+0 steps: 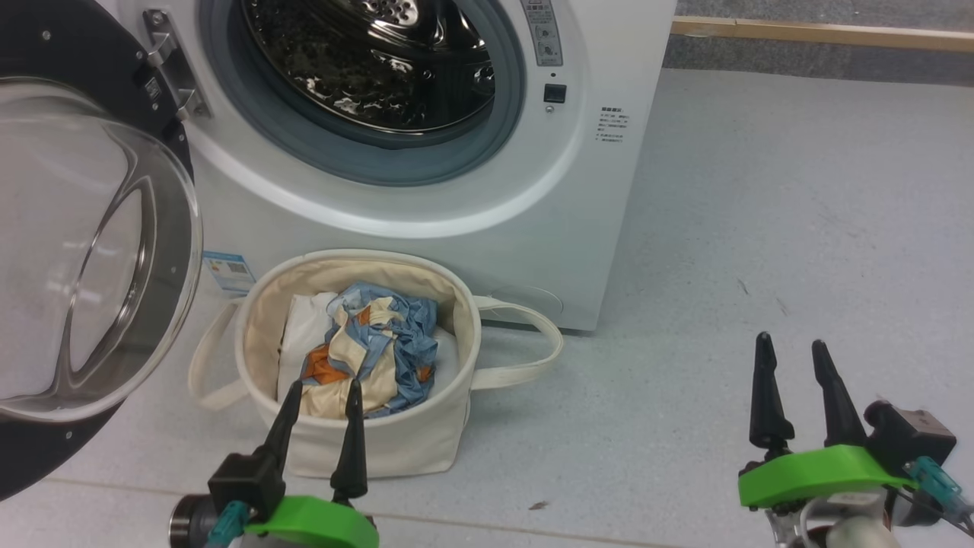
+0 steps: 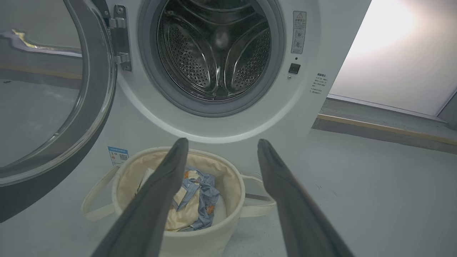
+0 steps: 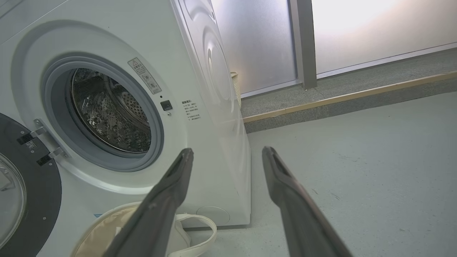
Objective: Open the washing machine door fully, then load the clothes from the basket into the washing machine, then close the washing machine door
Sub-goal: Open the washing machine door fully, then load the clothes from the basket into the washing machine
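Right now the white washing machine (image 1: 426,228) stands at the far side, its steel drum (image 1: 380,68) gleaming inside the grey seal (image 1: 304,141). Its door (image 1: 76,251) hangs swung wide to the left on its hinges, with the black rim and the bulging glass bowl turned toward the room. Just in front of the machine, on the grey floor (image 1: 761,228), sits the cream basket (image 1: 396,445), a loop handle out to each side. In it lie the clothes (image 1: 373,350), a crumpled heap of blue, cream and orange beside a plain white bundle (image 1: 304,327). The left gripper (image 1: 323,387) hovers at the basket's near rim, released, its dark fingers spread with the tips toward the heap. The right gripper (image 1: 791,342) hangs well off to the right over the floor, likewise parted and holding nothing. A small blue sticker (image 1: 228,270) shows low on the machine's front, between door and basket.
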Available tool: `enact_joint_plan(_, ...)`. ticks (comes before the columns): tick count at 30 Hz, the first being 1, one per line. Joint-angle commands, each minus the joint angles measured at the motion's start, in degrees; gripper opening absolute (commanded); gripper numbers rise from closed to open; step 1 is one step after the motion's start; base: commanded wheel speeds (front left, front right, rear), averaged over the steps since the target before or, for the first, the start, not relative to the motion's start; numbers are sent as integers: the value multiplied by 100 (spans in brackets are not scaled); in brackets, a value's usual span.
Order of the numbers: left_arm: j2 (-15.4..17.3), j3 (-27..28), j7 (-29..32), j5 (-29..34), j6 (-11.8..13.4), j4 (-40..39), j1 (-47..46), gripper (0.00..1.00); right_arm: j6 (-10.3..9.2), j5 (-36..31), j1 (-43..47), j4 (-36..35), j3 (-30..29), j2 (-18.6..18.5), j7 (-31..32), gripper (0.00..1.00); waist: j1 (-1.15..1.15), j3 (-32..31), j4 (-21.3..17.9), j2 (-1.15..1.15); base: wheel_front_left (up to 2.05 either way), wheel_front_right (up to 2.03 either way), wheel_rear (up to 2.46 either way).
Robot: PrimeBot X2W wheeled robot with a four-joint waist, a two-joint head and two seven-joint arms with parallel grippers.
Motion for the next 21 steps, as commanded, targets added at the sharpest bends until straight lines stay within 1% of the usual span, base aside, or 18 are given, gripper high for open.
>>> enact_joint_plan(1, 74, 122, -27, 30, 44, -142, -133, 100, 1, -57, -160, -150, 151, 0, -70, 100, 0, -2, 15, 0, 0, 0, 0)
enact_joint_plan(5, 74, 102, -27, 157, 123, -132, -139, 100, 1, -65, -164, -114, 182, 0, -70, 100, 0, 3, 41, 0, 0, 0, 0)
enact_joint_plan(12, 74, 111, -27, -37, 131, -125, -146, 100, 1, -107, -162, -74, 218, 0, -70, 100, 0, 14, 48, 0, 0, 0, 0)
enact_joint_plan(14, 74, 102, -27, -154, 71, -104, -143, 100, 1, -117, -159, -59, 238, 0, -70, 100, 0, 22, 49, 0, 0, 0, 0)
enact_joint_plan(17, 74, 70, -27, -281, -83, -48, -153, 100, 1, -131, -164, -46, 252, 0, -70, 100, 0, 31, 54, 0, 5, -7, 2)
enact_joint_plan(21, 74, 85, -27, -276, -139, 7, -187, 100, 1, -135, -170, -37, 258, 0, -70, 100, 0, 37, 63, 0, 32, -68, 37)
